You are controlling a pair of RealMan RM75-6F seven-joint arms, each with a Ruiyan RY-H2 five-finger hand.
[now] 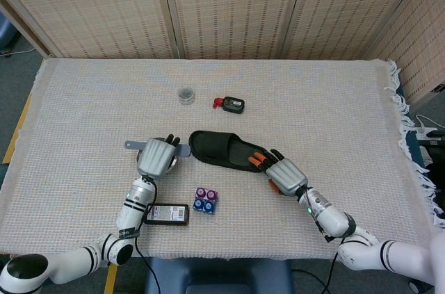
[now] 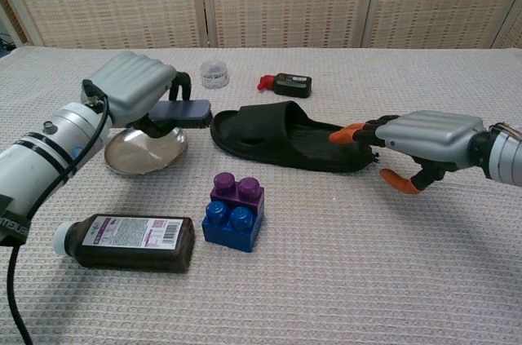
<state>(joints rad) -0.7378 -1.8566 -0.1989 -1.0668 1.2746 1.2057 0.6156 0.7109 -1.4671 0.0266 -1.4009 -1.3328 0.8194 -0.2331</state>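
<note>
Here, left hand (image 2: 130, 92) fingers grasp a grey bar (image 2: 179, 110) over the steel dish (image 2: 147, 152); right hand (image 2: 428, 137) released; bottle (image 2: 134, 242) label unreadable.

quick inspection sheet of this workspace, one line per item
surface: table under a woven beige cloth
job's things: grey-blue flat piece held over metal dish; black slipper lying flat
clutter: brick stack, brown bottle on its side, small jar, black-red gadget
hands: left hand grips the flat piece; right hand at the slipper's heel, contact unclear
cables: black cable along left arm
surroundings: wicker screens
</note>
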